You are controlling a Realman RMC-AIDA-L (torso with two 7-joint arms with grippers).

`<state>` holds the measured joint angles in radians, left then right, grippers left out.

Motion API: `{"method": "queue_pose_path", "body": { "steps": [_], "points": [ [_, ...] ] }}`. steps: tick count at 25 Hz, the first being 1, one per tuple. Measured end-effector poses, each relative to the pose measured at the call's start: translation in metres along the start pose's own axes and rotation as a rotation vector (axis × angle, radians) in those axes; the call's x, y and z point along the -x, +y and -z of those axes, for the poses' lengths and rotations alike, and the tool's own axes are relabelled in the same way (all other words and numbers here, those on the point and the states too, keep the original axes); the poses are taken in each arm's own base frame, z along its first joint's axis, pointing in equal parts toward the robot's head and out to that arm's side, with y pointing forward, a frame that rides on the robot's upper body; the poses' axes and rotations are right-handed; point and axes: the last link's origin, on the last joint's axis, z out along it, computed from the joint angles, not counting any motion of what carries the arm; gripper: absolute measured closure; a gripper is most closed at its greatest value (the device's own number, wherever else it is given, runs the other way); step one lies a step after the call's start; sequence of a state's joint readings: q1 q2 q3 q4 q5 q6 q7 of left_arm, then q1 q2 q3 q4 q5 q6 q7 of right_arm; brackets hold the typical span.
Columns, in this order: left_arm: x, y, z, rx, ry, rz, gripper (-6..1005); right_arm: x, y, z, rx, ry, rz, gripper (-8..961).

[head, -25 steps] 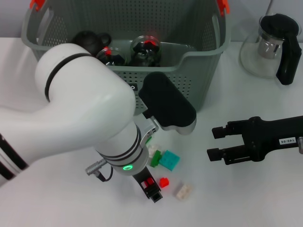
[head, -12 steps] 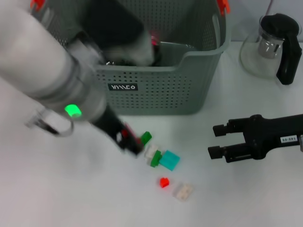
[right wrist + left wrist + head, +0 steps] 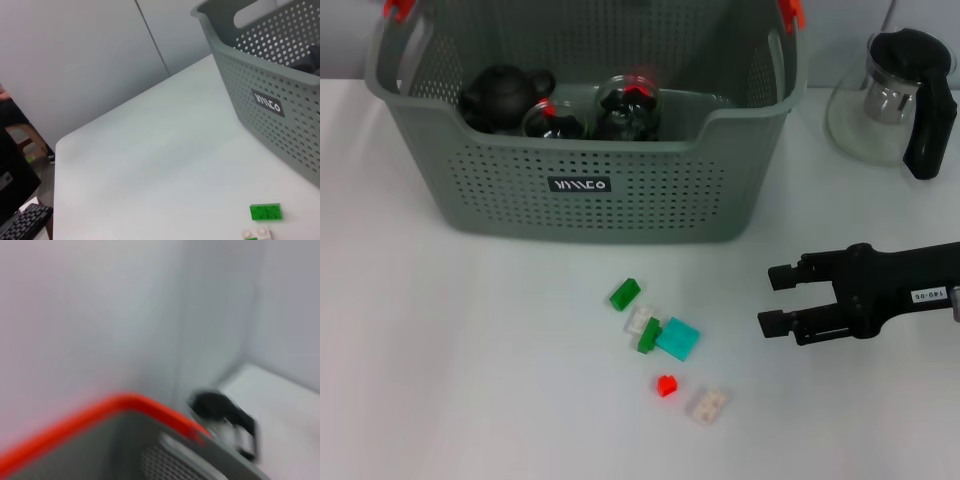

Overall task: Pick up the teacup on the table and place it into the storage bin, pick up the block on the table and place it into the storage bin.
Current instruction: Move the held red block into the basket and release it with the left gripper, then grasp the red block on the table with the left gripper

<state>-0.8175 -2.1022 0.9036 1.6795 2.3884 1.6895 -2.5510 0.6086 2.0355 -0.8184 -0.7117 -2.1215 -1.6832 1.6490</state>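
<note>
The storage bin (image 3: 590,190) sits at the back of the bench (image 3: 450,350), left of centre, its black label (image 3: 578,184) too stylised to read. Right hand (image 3: 772,298) hovers right of the blocks (image 3: 660,340), fingers parted, empty; its arm sticker (image 3: 926,296) is illegible.

My left wrist view is smeared: only the storage bin's (image 3: 165,460) orange-red rim and a dark blob between four and five o'clock read. In the head view, the bin's far wall runs off at twelve o'clock, and my right gripper's (image 3: 770,300) arm leaves at three o'clock.
</note>
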Motion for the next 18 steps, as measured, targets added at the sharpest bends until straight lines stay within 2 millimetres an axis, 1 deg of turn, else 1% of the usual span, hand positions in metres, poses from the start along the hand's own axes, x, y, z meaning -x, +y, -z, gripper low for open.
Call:
{"method": "queue_pose_path", "body": {
  "steps": [1,3,5,7,10,12,14,17,18],
  "points": [
    [-0.006,-0.011,-0.010,-0.024,0.025,0.013,268,0.001,0.000,0.000,0.001,0.001,0.002,130],
    [-0.011,-0.026,-0.025,-0.061,0.044,0.028,263,0.001,0.000,-0.001,0.002,0.001,0.003,129],
    [-0.012,-0.041,-0.040,-0.100,0.051,0.052,257,0.002,0.000,-0.001,0.003,0.001,0.005,130],
    [-0.009,-0.054,-0.054,-0.133,0.035,0.083,252,0.002,0.000,-0.001,0.006,0.000,0.005,130],
    [-0.003,-0.066,-0.060,-0.176,0.030,0.104,243,0.002,0.001,0.000,0.010,0.000,0.004,131],
    [0.000,-0.071,-0.061,-0.206,0.033,0.111,238,0.001,0.001,0.000,0.009,0.000,0.002,130],
    [0.003,-0.075,-0.061,-0.226,0.030,0.111,232,0.000,0.001,0.000,0.008,-0.001,-0.001,129],
    [0.004,-0.074,-0.060,-0.227,0.019,0.106,224,0.000,0.001,0.001,0.008,-0.001,-0.003,129],
    [0.004,-0.074,-0.060,-0.227,0.019,0.106,190,0.000,0.001,0.001,0.008,-0.002,-0.002,129]
  ]
}}
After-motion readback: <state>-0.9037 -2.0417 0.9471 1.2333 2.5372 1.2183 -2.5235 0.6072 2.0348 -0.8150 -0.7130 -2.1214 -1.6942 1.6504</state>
